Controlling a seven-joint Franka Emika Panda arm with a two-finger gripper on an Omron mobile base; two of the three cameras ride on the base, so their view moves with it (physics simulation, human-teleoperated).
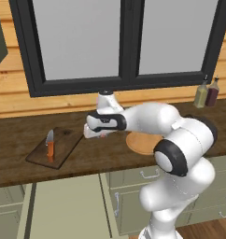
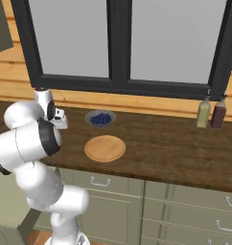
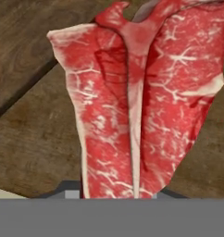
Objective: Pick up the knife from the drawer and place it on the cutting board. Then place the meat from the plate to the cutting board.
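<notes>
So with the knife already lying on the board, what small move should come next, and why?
Probably carry the meat a little further left over the cutting board, then lower it. The end effector grips the meat just right of the board, the plate is empty, and the knife takes the board's middle.

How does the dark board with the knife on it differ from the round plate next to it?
The cutting board is rectangular and dark brown; the plate is round and tan-orange. The cutting board carries the knife, whereas the plate is bare, its meat being gripped in the end effector. In the left base view the cutting board is to the left of the plate. Both lie flat on the same wooden counter.
</notes>
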